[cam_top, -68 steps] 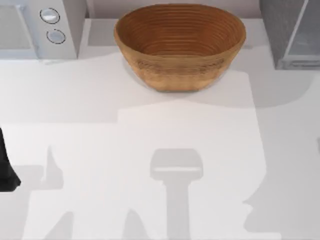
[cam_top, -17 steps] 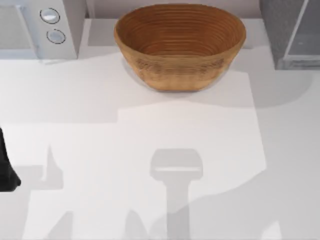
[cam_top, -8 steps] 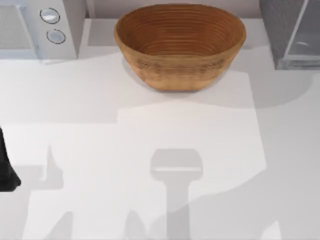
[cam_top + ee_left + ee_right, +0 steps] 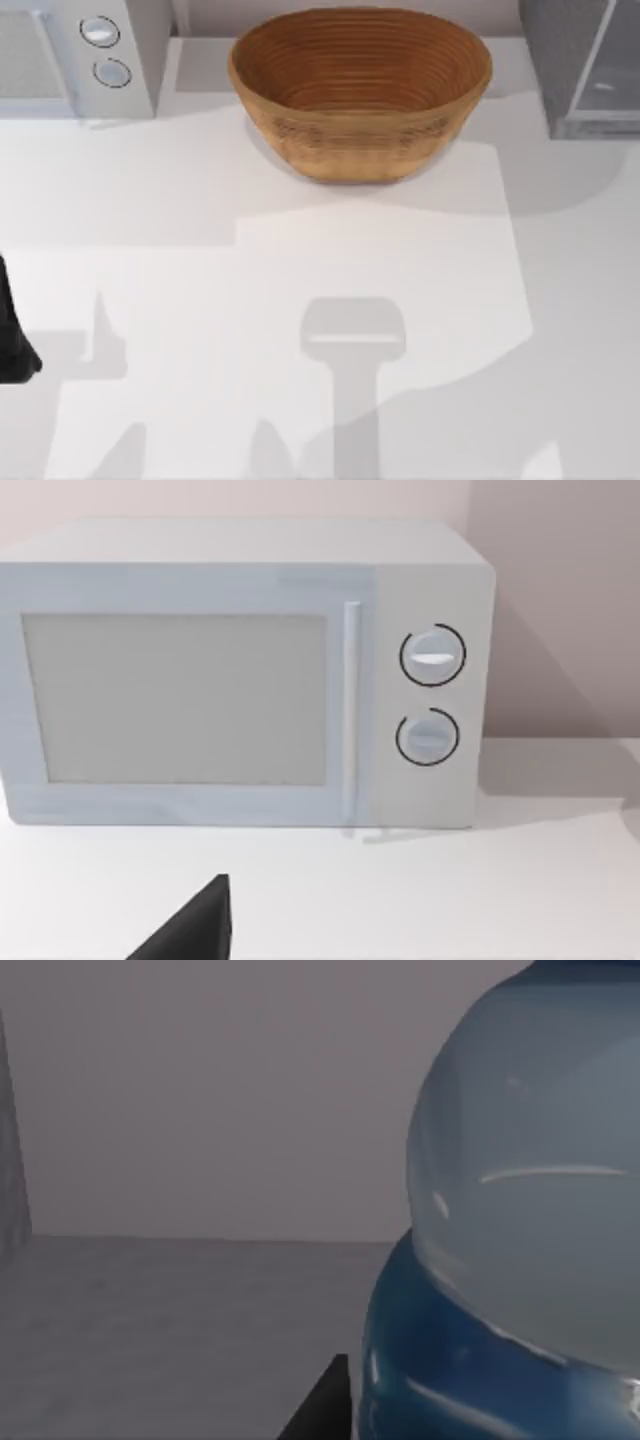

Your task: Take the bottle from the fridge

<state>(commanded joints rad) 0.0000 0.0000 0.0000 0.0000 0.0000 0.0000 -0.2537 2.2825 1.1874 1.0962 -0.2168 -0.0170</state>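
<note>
Looking down on the tabletop (image 4: 300, 270), we find the fridge (image 4: 560, 60) at the far right corner, a dark grey box whose pale framed door (image 4: 605, 85) appears swung outward, though only its edge is visible, so we say so with some caution. A woven brown basket (image 4: 360, 90) sits at the middle of the far edge, and a white microwave (image 4: 75, 55) with two round knobs fills the far left corner. Our left arm (image 4: 12, 340) is parked at the left edge of the tabletop; in its wrist view the microwave (image 4: 240, 675) stands straight ahead, and a dark tip of one of its fingers (image 4: 195, 930) pokes in, but we cannot tell whether those fingers are spread or closed. Our right wrist view looks into a grey walled space that we take to be the fridge interior (image 4: 200, 1110), with the bottle (image 4: 530, 1200) very close, its clear upper part above the blue lower part. A dark tip of one of the right fingers (image 4: 325, 1410) lies just beside the blue lower part; whether it touches, or how the fingers stand, we cannot tell.
</note>
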